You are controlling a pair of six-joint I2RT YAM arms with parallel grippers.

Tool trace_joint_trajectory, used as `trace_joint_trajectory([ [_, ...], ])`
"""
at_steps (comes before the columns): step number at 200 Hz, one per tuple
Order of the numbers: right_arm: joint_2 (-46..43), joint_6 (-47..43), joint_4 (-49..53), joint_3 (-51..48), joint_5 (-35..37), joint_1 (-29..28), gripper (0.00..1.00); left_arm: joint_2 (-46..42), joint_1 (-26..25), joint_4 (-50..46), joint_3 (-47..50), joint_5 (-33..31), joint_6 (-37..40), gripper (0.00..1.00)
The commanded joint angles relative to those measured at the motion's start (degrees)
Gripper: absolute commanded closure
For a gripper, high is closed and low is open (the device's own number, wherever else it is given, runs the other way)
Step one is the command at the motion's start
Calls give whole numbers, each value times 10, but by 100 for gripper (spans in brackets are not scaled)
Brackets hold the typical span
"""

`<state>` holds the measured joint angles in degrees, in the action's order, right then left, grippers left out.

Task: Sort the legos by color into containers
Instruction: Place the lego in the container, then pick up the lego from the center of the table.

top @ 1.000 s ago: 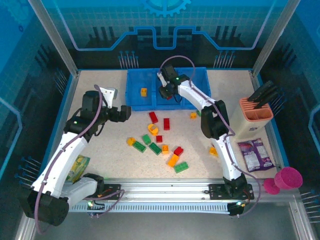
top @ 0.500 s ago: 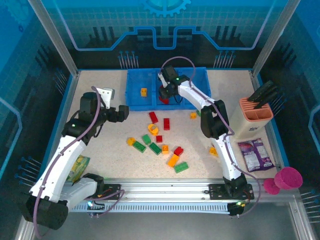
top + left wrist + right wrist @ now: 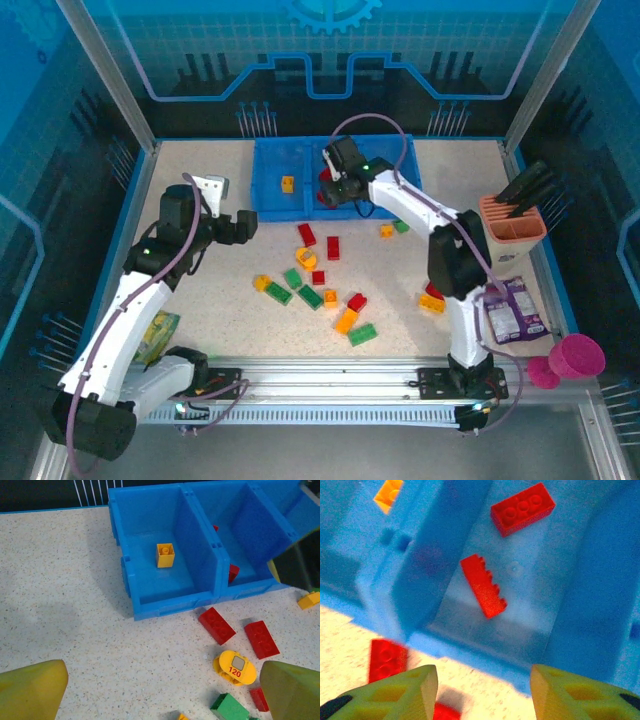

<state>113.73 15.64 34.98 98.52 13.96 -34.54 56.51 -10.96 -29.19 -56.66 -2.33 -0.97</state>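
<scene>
Our right gripper [image 3: 482,675] hangs parted and empty over the tray's [image 3: 165,606] middle compartment, two red legos [image 3: 522,508] inside. In the left wrist view a red brick [image 3: 216,625] lies at two o'clock from our wide-open left gripper [image 3: 162,666] (likely the nearer arm), long axis ten-to-four

Robot lab test cell, not home or shop. Speckled beige tabletop [image 3: 225,320] boxed in by silver aluminium frame posts [image 3: 105,75] and translucent blue wall panels [image 3: 330,50]. Back panel carries pale printed gear emblem [image 3: 330,10], cut off at top edge, probably branding. Two white-and-black jointed robot arms [image 3: 130,300] bolted to ribbed aluminium rail [image 3: 330,385] at near edge, mauve-grey cables [image 3: 370,118] trailing along them.
</scene>
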Motion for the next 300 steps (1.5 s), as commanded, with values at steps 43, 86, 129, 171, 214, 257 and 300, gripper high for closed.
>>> trace_joint_trajectory([
  [43, -45, 181, -96, -187, -25, -51, 42, -15, 5, 14, 7, 6, -4, 1],
  [86, -42, 198, -160, -243, -7, -68, 44, -21, 5, 17, 18, 16, -8, 1],
  [129, 17, 189, -149, -207, -11, -63, 44, -24, 5, 13, 18, 10, -9, 1],
  [171, 63, 187, -120, -166, -5, -54, 47, -25, 5, 12, 17, 8, -8, 1],
  [214, 79, 163, -91, -145, 10, -53, 66, -25, 5, 12, 17, 6, -8, 1],
  [257, 54, 107, -72, -148, 39, -49, 78, -24, 5, 12, 17, 6, -7, 1],
  [300, -19, -4, -68, -93, 66, -25, 75, -15, 5, 7, 16, 6, -12, 1],
])
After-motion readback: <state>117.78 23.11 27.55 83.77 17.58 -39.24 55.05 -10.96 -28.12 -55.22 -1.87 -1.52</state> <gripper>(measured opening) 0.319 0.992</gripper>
